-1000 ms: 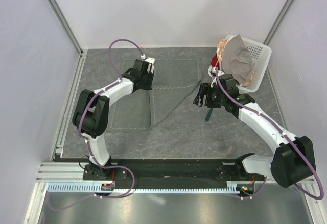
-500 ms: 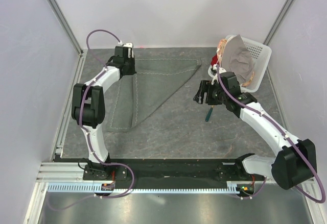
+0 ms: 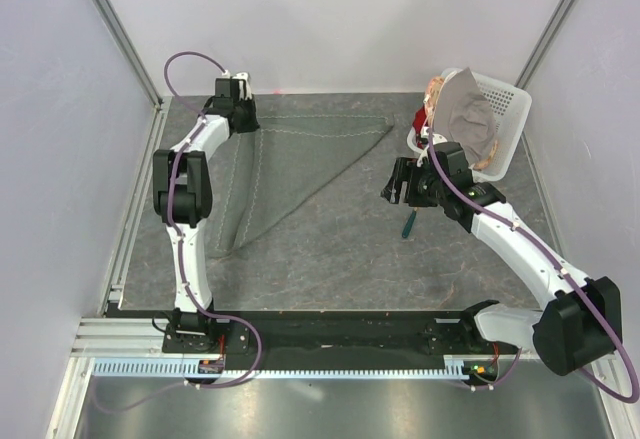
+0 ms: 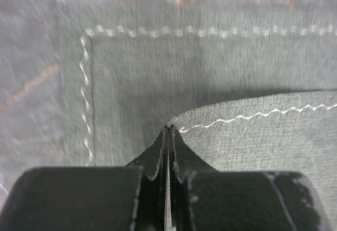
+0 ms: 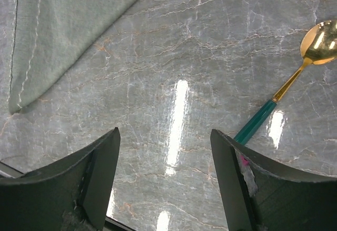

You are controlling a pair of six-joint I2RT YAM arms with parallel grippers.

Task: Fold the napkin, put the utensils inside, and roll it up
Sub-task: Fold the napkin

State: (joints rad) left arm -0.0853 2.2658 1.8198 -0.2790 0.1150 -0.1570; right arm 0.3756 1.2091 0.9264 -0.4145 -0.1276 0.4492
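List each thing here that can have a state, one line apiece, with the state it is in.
napkin: folded into a triangle, flat on the table, one corner pinched.
left tool: shut on the napkin's upper corner, over the lower layer's corner.
right tool: open, empty, above bare table.
spoon: lying flat on the table, not held.
white basket: holds a paler cloth draped over its rim.

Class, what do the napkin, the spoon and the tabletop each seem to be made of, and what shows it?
Napkin: soft matte woven cloth; it folds and has a stitched hem. Spoon: bowl looks like polished, glinting gold-toned metal; teal handle perhaps enamel or plastic. Tabletop: glossy veined surface, stone or stone-look laminate; it mirrors lights.
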